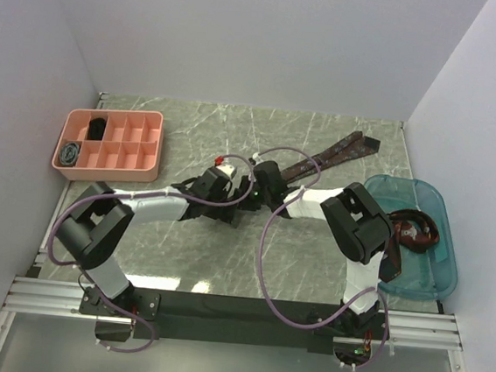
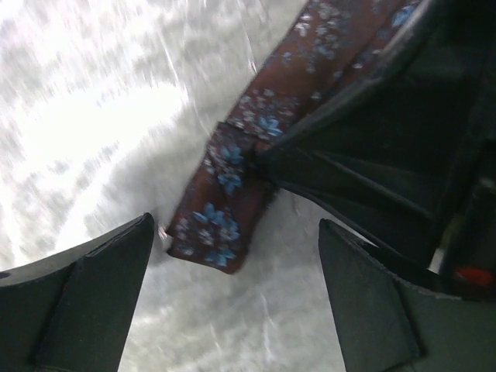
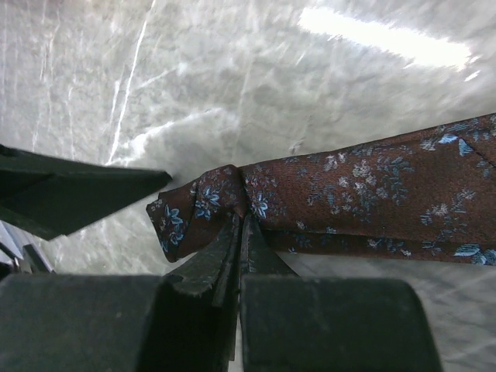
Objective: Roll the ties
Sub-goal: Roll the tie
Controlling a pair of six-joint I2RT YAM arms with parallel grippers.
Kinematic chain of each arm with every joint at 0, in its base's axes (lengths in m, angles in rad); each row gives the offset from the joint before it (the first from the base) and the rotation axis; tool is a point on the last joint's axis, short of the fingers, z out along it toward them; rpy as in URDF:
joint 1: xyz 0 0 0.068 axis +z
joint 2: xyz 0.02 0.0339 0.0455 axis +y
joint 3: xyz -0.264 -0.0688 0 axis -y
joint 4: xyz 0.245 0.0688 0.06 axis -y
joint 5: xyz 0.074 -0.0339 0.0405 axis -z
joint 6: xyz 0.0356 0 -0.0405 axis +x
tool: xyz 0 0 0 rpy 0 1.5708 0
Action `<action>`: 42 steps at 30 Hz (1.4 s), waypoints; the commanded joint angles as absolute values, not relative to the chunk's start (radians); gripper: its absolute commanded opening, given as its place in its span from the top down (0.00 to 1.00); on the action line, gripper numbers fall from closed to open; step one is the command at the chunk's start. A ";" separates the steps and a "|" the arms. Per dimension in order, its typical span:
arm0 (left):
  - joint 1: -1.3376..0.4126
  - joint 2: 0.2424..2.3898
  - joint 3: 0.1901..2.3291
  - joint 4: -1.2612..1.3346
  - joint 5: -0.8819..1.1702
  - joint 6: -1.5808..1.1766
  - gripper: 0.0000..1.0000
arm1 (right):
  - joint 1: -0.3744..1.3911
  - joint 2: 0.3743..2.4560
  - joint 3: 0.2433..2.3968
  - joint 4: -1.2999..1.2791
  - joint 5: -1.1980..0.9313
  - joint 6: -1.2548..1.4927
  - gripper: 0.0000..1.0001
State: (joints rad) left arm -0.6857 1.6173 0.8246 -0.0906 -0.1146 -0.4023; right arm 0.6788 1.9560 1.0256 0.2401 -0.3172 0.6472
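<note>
progress: you've got two coils in the pink tray. brown tie barely started: right hand pinched on its first fold, left hand apart. bin tie untouched.

Brown floral tie, narrow end folded

Left arm: extended forward toward centre; left end effector, jaws spread wide.
Right arm: elbow folded, reaching leftward; right end effector, jaws pinched together on tie, close beside the left.
</note>
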 commanded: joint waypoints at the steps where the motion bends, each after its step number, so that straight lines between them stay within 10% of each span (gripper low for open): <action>1: -0.718 1.680 0.934 -0.162 -0.164 -0.310 0.08 | 0.676 1.950 1.043 0.129 -0.301 0.574 1.00; 24: -0.784 1.752 0.934 -0.028 -0.097 -0.161 0.26 | 0.643 1.936 1.011 0.092 -0.396 0.502 1.00; 32: -0.784 1.753 0.907 0.000 -0.035 -0.143 0.51 | 0.640 1.908 1.005 0.092 -0.399 0.506 1.00; 42: -0.784 1.735 0.870 0.048 0.008 -0.143 0.69 | 0.606 1.849 0.989 0.104 -0.374 0.508 0.78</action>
